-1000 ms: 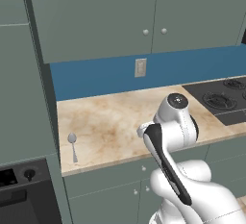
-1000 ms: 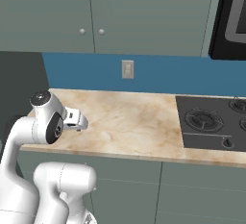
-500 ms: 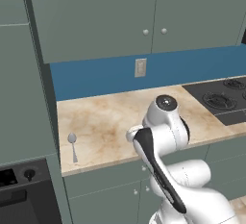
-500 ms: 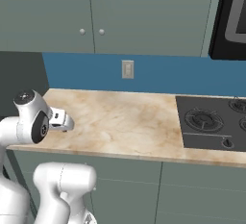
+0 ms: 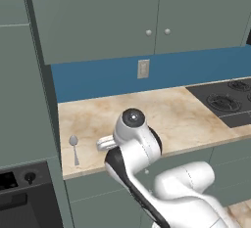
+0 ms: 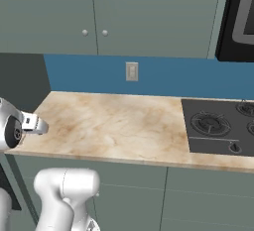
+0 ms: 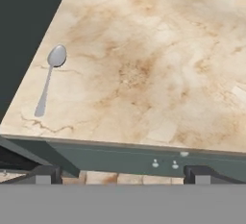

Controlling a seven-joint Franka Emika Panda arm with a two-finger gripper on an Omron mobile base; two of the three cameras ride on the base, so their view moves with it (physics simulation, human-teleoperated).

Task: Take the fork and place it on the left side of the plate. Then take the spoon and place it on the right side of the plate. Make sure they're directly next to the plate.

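Now arm swung left toward spoon [image 5: 74, 146].

A simulated kitchen: a bench [image 5: 166, 109] of beige, brown-veined marble runs left to right beneath a blue backsplash [image 5: 98, 78], on which a pale wall outlet [image 5: 143, 68] sits just above the bench top. Grey-green wall cabinets [image 5: 147, 11] with small round knobs [image 5: 148, 33] hang overhead. A tall grey-green cabinet [image 5: 24, 75] closes off the bench at its left end, with a dark oven [image 5: 22, 193] set into it low down. At the right end a black cooktop [image 6: 218, 126] with ringed burners lies flush in the marble. Grey-green base cabinets [image 6: 149, 195] stand below. A dark microwave [image 6: 240, 17] hangs at upper right.
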